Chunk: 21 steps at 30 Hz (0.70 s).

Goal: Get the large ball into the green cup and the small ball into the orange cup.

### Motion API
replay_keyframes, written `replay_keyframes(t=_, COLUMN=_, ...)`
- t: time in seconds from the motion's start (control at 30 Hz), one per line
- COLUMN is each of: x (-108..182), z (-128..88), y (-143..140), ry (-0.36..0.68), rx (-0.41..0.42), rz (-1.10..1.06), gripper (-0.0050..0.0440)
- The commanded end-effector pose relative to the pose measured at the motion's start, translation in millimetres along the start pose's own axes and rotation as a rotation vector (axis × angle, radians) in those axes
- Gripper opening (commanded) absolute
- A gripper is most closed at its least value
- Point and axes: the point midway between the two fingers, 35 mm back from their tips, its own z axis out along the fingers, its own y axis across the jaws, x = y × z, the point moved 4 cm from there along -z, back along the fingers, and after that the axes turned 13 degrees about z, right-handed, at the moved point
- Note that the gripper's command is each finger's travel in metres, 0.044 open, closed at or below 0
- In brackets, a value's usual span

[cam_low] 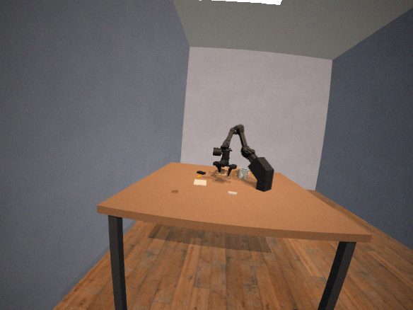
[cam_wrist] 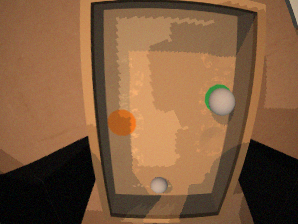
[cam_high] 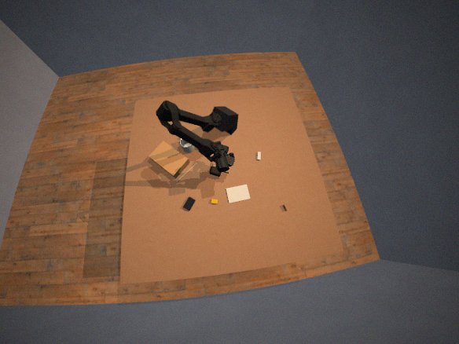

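- We have the gripper clamped on the near edge of the wooden puzzle, its fingers held wide apart by the frame; in the wrist view the dark fingers flank the puzzle's lower corners.
- In the top view the puzzle is mostly hidden beneath the gripper, so we cannot be sure of the angle.
- In the wrist view the large ball sits on the green cup, at about 3 o'clock in the tray; we judge it home or nearly so.
- The small ball lies against the near wall at 6 o'clock. The orange cup is up and to the left of it, at about 10 o'clock.
- We judge the next tilt must roll the small ball away from the gripper and leftward, along the puzzle's long axis, without shaking the large ball loose.
- The clear cover's sheen blurs the inner walls, so we cannot trace the channels.
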Motion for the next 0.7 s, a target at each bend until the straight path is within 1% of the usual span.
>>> replay_keyframes(t=0.0, x=0.4, z=-0.2, y=-0.4, ry=-0.008, rx=-0.005, rz=-0.001, gripper=0.0000)
replay_keyframes(t=0.3, x=1.3, z=0.0, y=-0.7, ry=-0.020, rx=-0.010, rz=-0.001, gripper=0.0000)
replay_keyframes(t=0.53, x=3.7, z=0.6, y=-1.5, ry=-0.057, rx=-0.021, rz=-0.001, gripper=0.0000)
replay_keyframes(t=0.67, x=3.6, z=0.5, y=-0.6, ry=-0.055, rx=-0.009, rz=-0.001, gripper=0.0000)
